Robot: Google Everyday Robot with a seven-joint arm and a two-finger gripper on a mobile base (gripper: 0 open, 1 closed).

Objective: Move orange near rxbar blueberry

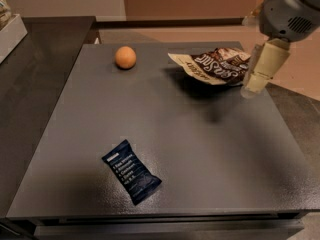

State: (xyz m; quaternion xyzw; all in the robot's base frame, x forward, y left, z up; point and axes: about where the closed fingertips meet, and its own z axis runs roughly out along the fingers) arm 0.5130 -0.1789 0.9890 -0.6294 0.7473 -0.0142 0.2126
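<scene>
Dull table, smooth fruit, crinkly wrappers

The table (210, 149) looks matt and grainy. The orange (125, 57) is smooth. The rxbar blueberry (131, 171) is soft-shiny plastic, the snack bag (212, 66) crinkly. The gripper (252, 84), right of the bag, looks like dull cream plastic.

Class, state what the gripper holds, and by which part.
Nothing: the gripper hangs at right beside the snack bag; orange and rxbar blueberry lie on the table.

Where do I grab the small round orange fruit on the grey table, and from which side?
Take the small round orange fruit across its widest middle, straight down from above: it is a smooth ball sitting alone on the grey table, with open space all round. The gripper hangs far right, beside the crinkled brown-and-cream snack bag.
</scene>
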